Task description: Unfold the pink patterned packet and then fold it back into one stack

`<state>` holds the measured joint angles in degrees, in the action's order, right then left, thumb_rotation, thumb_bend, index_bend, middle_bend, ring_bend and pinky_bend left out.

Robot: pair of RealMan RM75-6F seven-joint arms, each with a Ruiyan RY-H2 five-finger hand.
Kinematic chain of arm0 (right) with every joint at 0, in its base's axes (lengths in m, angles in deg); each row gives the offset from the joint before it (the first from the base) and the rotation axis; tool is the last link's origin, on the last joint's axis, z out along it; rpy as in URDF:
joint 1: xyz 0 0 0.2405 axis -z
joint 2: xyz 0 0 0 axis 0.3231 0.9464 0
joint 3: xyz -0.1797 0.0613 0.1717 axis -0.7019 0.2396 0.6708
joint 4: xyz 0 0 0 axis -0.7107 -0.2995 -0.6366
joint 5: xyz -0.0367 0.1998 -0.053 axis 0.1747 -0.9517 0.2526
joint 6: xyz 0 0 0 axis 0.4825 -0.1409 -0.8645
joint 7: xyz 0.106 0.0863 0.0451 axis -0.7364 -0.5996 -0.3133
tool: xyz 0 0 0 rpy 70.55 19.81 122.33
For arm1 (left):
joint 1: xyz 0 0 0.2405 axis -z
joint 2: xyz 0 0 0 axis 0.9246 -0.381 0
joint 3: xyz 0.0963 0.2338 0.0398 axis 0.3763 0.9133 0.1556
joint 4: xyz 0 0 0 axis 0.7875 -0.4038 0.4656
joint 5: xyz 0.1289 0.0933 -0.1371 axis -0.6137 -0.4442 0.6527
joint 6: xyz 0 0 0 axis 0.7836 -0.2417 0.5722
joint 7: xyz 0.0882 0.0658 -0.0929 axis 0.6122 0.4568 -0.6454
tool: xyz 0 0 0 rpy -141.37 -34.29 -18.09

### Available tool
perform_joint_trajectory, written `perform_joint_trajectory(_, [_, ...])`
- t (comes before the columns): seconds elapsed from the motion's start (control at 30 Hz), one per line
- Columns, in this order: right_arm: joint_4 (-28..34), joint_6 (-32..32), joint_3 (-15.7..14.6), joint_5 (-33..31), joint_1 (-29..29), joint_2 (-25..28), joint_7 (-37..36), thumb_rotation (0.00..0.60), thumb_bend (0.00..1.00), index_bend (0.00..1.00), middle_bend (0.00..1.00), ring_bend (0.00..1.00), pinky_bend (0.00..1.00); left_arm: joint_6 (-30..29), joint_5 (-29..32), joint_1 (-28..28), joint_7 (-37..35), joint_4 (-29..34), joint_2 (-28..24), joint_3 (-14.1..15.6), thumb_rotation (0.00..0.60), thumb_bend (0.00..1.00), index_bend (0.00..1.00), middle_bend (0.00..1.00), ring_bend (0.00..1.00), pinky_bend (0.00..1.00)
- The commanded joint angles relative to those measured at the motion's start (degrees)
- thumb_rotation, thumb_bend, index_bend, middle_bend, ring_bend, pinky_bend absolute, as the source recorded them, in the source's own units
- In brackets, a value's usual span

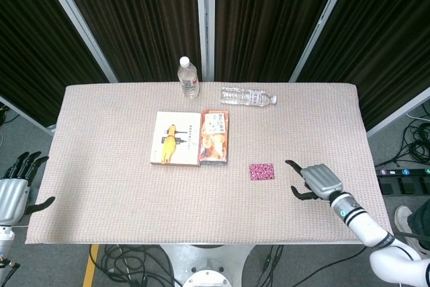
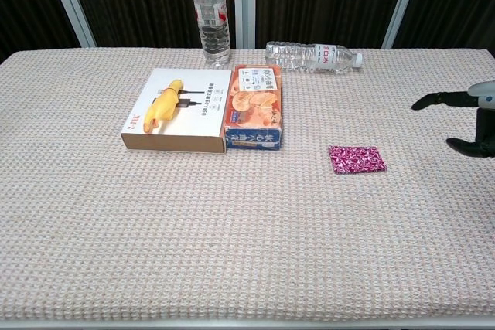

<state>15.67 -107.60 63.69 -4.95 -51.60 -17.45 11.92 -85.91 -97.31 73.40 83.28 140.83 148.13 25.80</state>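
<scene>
your right hand (image 1: 317,181) hovers empty with fingers spread wide, near the folded pink patterned packet (image 1: 262,171) lying flat on the table (image 1: 107,186). a flat press could just skid that thin packet across the cloth instead of lifting an edge.

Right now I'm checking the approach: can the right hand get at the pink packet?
Probably yes: the right hand is open beside the pink packet, with only bare table cloth between them.

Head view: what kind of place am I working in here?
Probably a robot lab or test bay: a cloth-covered table set against dark curtains on metal posts, with loose cables and a power strip on the grey floor.
</scene>
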Motion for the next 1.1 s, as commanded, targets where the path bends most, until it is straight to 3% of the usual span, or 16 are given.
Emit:
perform_joint_trajectory(0.03, [-0.25, 1.37, -0.63, -3.43, -1.84, -2.21, 3.43, 0.288, 0.42, 0.05, 1.0, 1.0, 1.0, 0.2, 0.06, -0.01, 0.09, -0.13, 0.09, 0.1, 0.6, 0.0, 0.21, 0.22, 0.09, 0.27])
perform_joint_trajectory(0.47, [-1.85, 3.13, -3.67, -15.6, -8.01, -7.91, 11.64, 0.282, 0.41, 0.07, 1.0, 1.0, 1.0, 0.9, 0.3, 0.22, -0.57, -0.72, 0.32, 0.08, 0.6, 0.0, 0.21, 0.22, 0.09, 0.27])
perform_joint_trajectory(1.1, [-6.93, 4.57, -5.26, -23.23, -14.39, -13.22, 12.63, 0.287, 0.4, 0.1, 1.0, 1.0, 1.0, 0.93, 0.07, 0.04, -3.18, -1.38, 0.29, 0.32, 0.6, 0.0, 0.21, 0.22, 0.09, 0.27])
